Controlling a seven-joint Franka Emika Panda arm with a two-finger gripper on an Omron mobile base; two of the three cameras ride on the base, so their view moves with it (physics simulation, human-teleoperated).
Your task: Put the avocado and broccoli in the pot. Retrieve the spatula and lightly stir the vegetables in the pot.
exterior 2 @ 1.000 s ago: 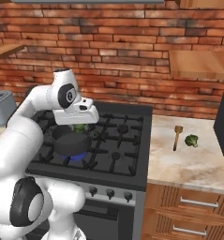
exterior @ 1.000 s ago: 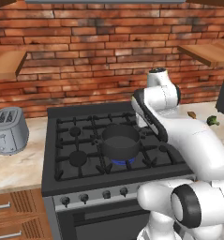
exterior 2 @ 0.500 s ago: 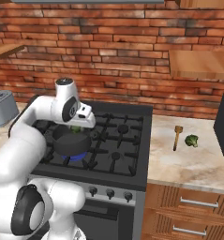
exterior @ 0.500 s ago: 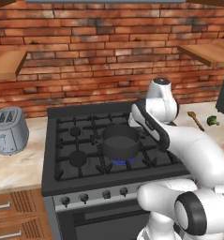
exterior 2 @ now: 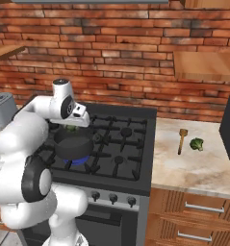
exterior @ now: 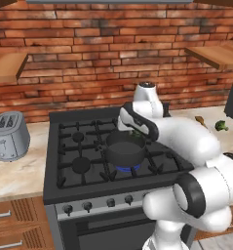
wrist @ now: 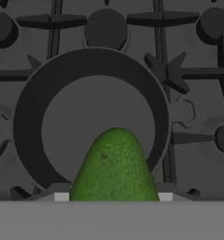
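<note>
Gripper (exterior 2: 72,126) clamped on the avocado (wrist: 115,166), hanging over the pot (wrist: 92,117), inside the far rim.

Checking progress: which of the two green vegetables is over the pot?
The avocado, smooth and held in the pincer above the pot. The lumpy broccoli lies on the counter beside the spatula.

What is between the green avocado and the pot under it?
Nothing. In the hand view the avocado, held by the gripper, hangs over the pot, with just bare air down to its empty floor.
</note>
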